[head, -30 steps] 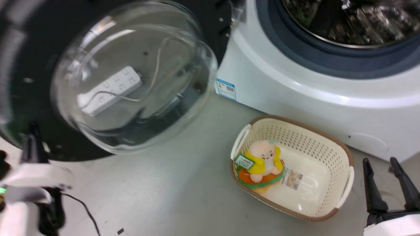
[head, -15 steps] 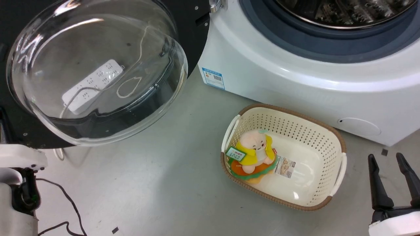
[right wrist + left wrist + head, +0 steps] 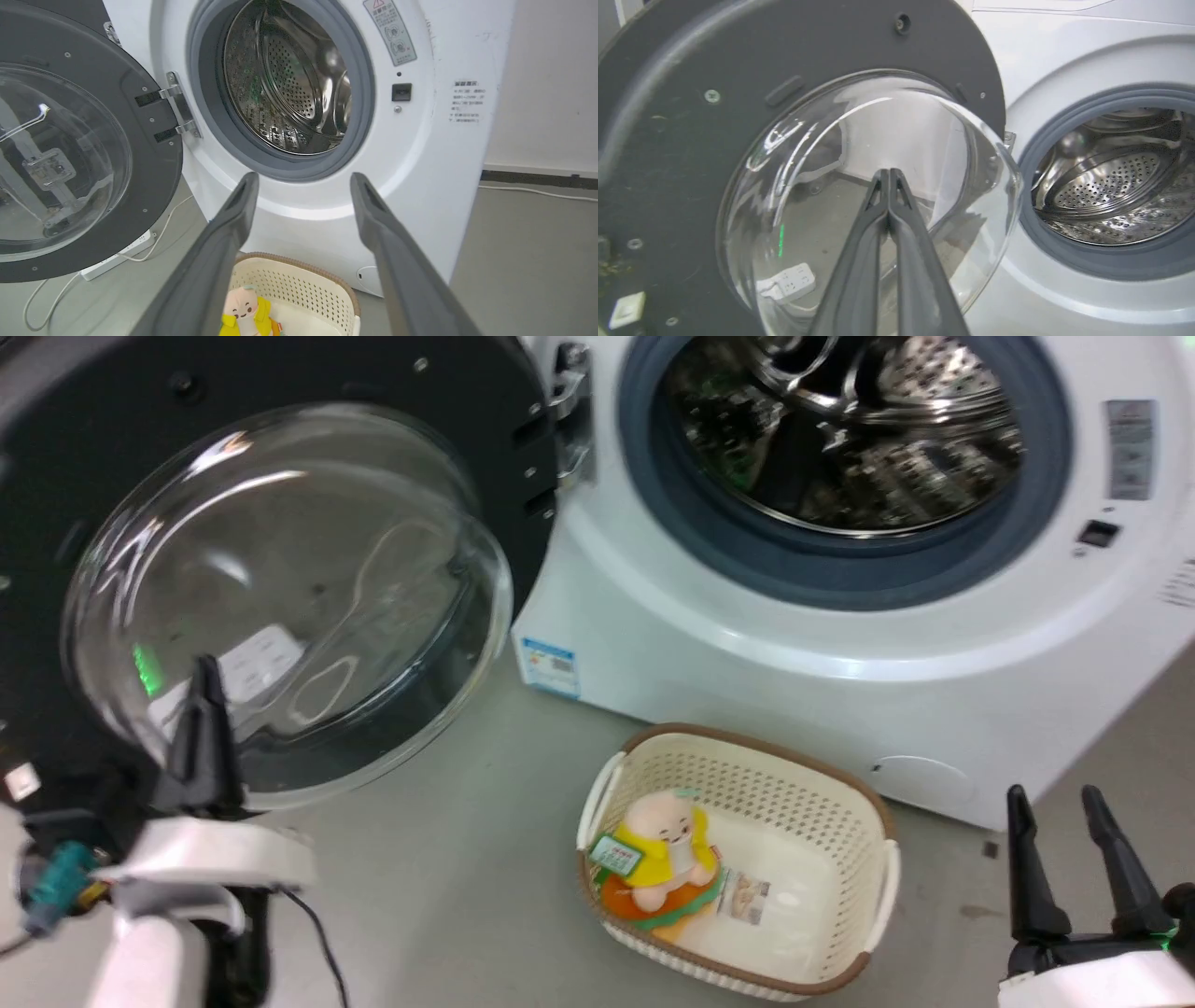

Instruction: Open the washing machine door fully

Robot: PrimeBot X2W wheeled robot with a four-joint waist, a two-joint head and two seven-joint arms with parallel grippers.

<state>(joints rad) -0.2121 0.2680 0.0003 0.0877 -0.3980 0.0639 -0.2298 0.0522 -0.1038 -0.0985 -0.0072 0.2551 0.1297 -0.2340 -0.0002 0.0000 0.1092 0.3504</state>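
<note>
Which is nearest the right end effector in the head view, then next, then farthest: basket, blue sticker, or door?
1. Basket, on the floor just left of the right end effector.
2. Blue sticker, low on the washing machine's left corner.
3. Door, swung open at the far left.

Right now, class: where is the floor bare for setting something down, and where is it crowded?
Bare floor lies between the door, the basket and the left end effector. Another strip runs right of the basket, before the washing machine. Under the door it is crowded: a power strip lies there.
</note>
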